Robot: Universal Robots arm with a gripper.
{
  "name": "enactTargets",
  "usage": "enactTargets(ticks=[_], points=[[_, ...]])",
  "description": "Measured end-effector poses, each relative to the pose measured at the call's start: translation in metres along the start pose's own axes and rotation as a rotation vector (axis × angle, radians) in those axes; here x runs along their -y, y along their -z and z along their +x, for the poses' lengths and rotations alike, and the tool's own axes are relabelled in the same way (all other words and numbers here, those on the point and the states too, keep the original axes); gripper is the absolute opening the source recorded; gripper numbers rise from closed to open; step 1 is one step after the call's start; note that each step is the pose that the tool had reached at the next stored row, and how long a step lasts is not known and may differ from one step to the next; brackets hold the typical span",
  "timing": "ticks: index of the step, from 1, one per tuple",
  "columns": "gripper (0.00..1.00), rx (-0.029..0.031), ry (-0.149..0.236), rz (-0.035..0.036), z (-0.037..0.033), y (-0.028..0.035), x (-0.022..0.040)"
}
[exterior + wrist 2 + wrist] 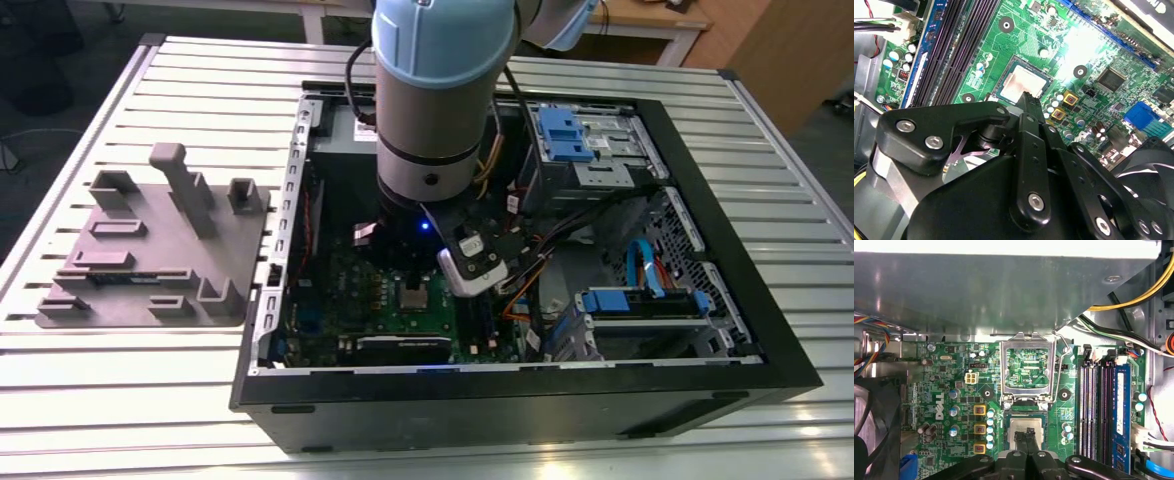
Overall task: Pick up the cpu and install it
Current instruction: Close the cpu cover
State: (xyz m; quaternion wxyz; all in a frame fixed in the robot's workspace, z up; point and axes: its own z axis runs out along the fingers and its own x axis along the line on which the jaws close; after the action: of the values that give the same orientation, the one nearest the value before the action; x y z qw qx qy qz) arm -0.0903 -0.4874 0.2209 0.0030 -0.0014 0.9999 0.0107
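The end effector [1027, 432] has its fingers drawn together, with no gap I can see between them and nothing clamped. The tips sit over the cpu [1016, 434], at or just above its metal top; I cannot confirm contact. The cpu lies flat in the socket on the motherboard [949, 385], inside the open case [534, 410]. The case rests on the slatted surface [200, 90], toward its near edge and the exterior view's right edge. The hinged retention frame [1027, 367] stands open just beyond the socket, with its wire lever [1067, 357] raised beside it.

The step in hand looks like seating, since the chip reads as already down in its recess. To do it well, I judge that any pressure should be light and straight down near the middle of the lid. That way the chip settles level rather than tipping on a corner. Its sides should run parallel to the socket rim, and in the second wrist view they appear to.

Sideways room is tight. The memory slots [1094, 410] run close along one side of the socket and a row of yellow-framed components [979, 430] along the other. The raised frame stands ahead, with a gray metal box [1004, 290] beyond it and cables [1124, 295] near the box's corner. The free path is straight up through the case's open side. A gray parts tray [147, 250] lies well apart, near the surface's edge at the exterior view's left.
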Motion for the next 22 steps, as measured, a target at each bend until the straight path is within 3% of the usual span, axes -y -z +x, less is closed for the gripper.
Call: enactTargets(ticks=[9, 22], points=[[0.11, 0.0, 0.0, 0.0003, 0.0, 0.0051, -0.0001], [0.11, 0.0, 0.0, 0.0002, 0.0, 0.006, -0.0001]])
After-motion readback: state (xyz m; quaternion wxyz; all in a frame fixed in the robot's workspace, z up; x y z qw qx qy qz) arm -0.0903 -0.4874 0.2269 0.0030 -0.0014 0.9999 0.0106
